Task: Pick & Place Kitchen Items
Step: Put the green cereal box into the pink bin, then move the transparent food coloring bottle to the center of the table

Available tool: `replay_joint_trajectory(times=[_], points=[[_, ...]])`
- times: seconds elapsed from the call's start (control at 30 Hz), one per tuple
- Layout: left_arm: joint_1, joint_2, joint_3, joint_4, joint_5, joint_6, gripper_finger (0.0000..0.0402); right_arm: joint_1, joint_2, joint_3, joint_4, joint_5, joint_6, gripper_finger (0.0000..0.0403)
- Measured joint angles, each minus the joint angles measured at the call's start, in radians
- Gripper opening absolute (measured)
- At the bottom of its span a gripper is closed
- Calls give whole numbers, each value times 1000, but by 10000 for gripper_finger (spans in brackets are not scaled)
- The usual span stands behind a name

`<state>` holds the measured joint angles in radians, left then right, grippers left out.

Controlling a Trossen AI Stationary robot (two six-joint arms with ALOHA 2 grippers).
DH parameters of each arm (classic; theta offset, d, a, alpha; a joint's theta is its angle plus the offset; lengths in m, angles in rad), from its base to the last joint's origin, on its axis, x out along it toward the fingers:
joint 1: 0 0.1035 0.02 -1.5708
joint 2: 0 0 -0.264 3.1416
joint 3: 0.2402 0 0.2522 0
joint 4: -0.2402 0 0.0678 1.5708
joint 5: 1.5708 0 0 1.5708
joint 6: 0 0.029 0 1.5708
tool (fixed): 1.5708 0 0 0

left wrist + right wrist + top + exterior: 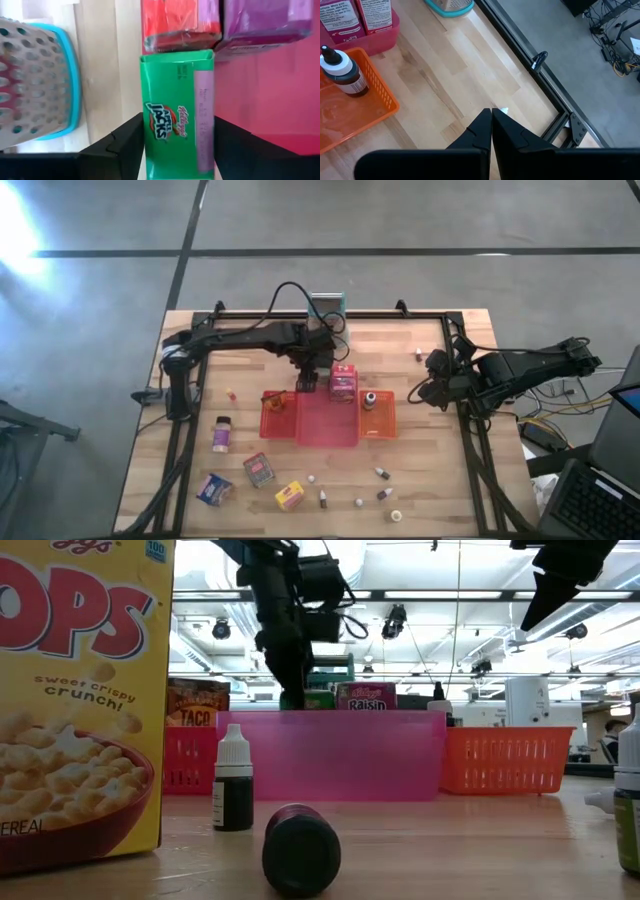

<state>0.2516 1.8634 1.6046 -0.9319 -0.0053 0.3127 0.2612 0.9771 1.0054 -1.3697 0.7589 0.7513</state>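
Right in front of your low camera a dark capped bottle [300, 850] is lying on its side beside a yellow cereal box [75, 700]. Your left gripper [175, 145] is hanging over the pink tray [325, 420], its fingers standing apart on either side of the green box [177, 107]. Your right gripper [491, 122] is waiting with fingers pressed together above the table's [470, 75] right edge.
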Motion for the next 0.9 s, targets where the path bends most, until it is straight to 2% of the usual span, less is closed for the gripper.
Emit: replay_joint_trajectory(times=[0.3, 0.53, 0.73, 0.9], points=[[0, -2, 116, -117, 3, -18, 209, 0, 0, 0, 0, 0, 0, 8], [0, -2, 161, -171, 2, -26, 208, 0, 0, 0, 0, 0, 0, 8], [0, -4, 220, -279, -75, -47, 208, 0, 0, 0, 0, 0, 0, 8], [0, -43, 243, -298, -84, -71, 208, 0, 0, 0, 0, 0, 0, 8]])
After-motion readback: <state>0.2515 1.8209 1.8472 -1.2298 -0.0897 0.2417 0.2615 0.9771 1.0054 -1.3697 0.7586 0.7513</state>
